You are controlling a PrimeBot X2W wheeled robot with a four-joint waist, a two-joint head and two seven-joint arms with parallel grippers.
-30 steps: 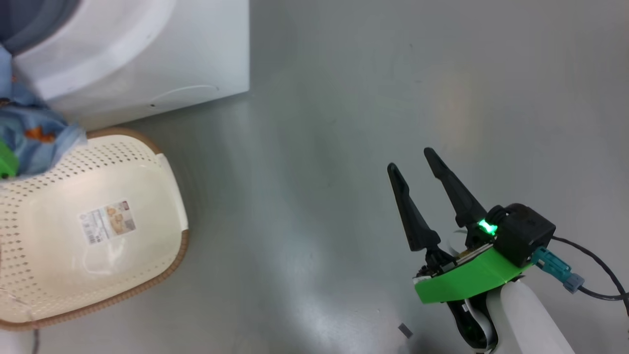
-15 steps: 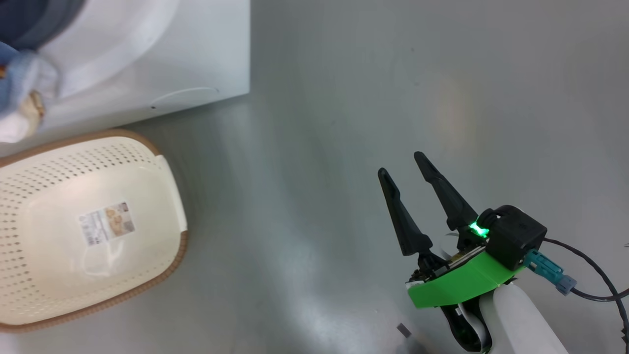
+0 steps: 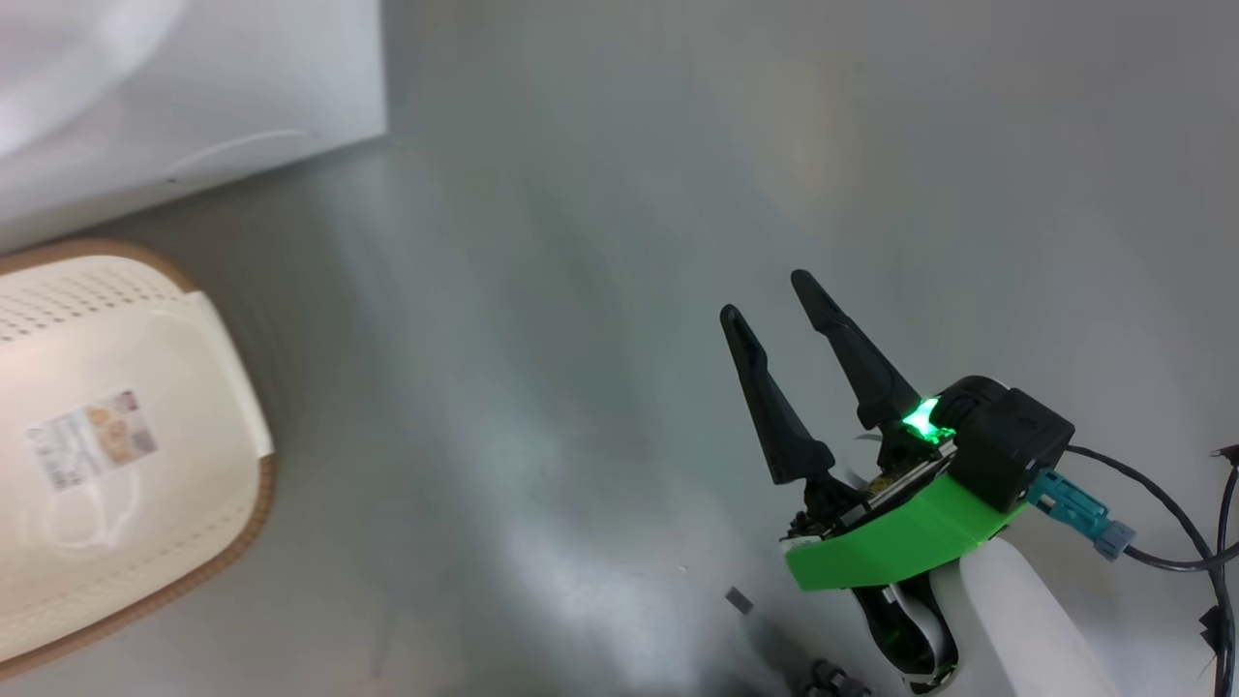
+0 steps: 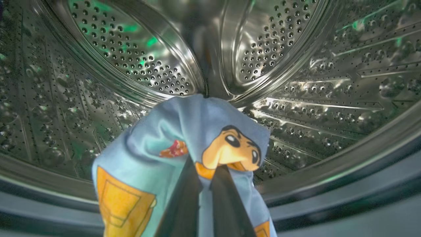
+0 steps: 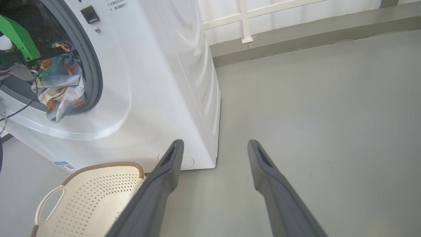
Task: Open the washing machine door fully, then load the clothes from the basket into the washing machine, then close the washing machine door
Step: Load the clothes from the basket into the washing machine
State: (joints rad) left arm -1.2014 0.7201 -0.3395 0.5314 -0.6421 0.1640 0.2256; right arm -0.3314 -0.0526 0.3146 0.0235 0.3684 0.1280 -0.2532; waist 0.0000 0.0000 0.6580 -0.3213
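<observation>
Blue bear-print clothes sit at the steel drum mouth with the left gripper clamped on them, and a tail drapes over the lower lip of the washing machine opening. This is the loading step; the basket floor looks bare. The right gripper hangs spread and unloaded over the floor, so the next move is probably to push deeper, let go, then close the door.

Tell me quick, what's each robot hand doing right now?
Left gripper: shut on the clothes, inside the washing machine.
Right gripper: open, holding nothing.
</observation>
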